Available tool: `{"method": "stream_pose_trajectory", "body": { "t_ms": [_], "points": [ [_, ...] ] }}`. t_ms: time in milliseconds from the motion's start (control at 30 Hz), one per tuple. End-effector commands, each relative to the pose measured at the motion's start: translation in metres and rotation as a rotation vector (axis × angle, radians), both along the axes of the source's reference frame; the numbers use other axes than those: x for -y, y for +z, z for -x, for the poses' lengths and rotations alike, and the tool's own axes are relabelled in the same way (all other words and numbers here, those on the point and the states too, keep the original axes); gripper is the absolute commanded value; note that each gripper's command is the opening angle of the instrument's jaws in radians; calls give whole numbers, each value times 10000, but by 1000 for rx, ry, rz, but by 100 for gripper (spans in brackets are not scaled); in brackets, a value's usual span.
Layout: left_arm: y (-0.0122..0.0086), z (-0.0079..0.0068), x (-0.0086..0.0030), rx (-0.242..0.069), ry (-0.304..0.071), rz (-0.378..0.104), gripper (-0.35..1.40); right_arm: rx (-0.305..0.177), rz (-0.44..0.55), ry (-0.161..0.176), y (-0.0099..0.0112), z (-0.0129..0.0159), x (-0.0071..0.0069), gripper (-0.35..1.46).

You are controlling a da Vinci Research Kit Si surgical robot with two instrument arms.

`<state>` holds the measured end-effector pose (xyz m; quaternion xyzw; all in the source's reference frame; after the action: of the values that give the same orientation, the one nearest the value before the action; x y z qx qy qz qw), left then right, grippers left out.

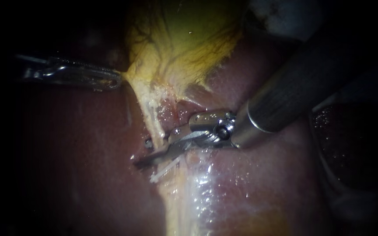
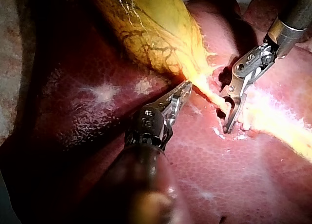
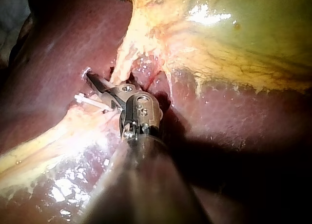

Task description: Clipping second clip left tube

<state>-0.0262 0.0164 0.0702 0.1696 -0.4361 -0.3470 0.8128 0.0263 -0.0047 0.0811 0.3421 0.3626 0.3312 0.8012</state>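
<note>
The right instrument (image 1: 141, 162) had its jaws open around the pale tube (image 1: 152, 113), just beside a white clip (image 1: 165, 171), while the left instrument (image 1: 119, 80) had its jaws clamped on the gallbladder (image 1: 184, 39) edge.

Gallbladder (image 1: 189, 39) is yellow-green with thin dark branching lines all over it. The strand of tissue (image 1: 154, 113) running off it is pale cream-yellow. Liver (image 1: 263, 183) around it is deep reddish-brown, glossy, finely speckled. Left instrument (image 1: 117, 81) and right instrument (image 1: 154, 159) beside it are both silver-grey metal.
</note>
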Motion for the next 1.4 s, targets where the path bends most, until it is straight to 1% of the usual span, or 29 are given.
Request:
{"method": "stream_pose_trajectory", "body": {
  "t_ms": [33,100,167,200,333,433,500,633,667,700,733,767,833,867,933,1033,1100,1167,1233,1400],
  "points": [
    [0,0,0,0,-1,0,-35,-2,3,-3,-1,1,-1,42],
    [0,0,0,0,-1,0,-35,-5,6,-5,-4,3,-4,44],
    [0,0,0,0,0,0,-35,-17,9,-5,-9,6,-9,44],
    [0,0,0,0,0,0,-35,-28,3,1,-11,8,-12,46],
    [0,0,0,0,0,0,-35,-83,-15,20,-23,17,-27,48],
    [0,-1,0,0,0,0,-35,-119,-34,11,-28,23,-32,49],
    [-1,-1,0,0,0,0,-35,-160,-55,9,-29,26,-34,50],
    [-1,-1,0,0,0,0,-35,-247,-98,-20,-30,30,-33,50],
    [-1,-1,0,0,0,0,-35,-280,-109,-24,-30,31,-32,50],
    [-1,-1,0,0,0,0,-35,-303,-116,-26,-30,32,-32,50],
    [-1,-1,0,0,0,0,-35,-327,-122,-24,-30,33,-32,51],
    [-1,-1,0,0,0,0,-35,-372,-127,-20,-29,34,-32,51],
    [-1,-1,0,0,0,0,-35,-426,-173,-5,-29,35,-32,51],
    [-1,-1,0,0,0,0,-35,-449,-193,-3,-29,35,-31,51],
    [-1,-1,0,0,0,0,-35,-515,-226,1,-29,36,-29,52],
    [-1,0,0,0,0,0,-35,-589,-264,4,-30,36,-25,53],
    [-1,0,0,0,0,0,-35,-627,-286,3,-33,35,-22,53],
    [-1,0,0,0,0,0,-35,-649,-295,-1,-36,33,-19,53],
    [-1,0,0,0,0,0,-35,-664,-315,-4,-41,29,-15,53],
    [-1,0,0,0,-1,0,-35,-678,-345,-23,-48,22,-6,53]
  ]
}}
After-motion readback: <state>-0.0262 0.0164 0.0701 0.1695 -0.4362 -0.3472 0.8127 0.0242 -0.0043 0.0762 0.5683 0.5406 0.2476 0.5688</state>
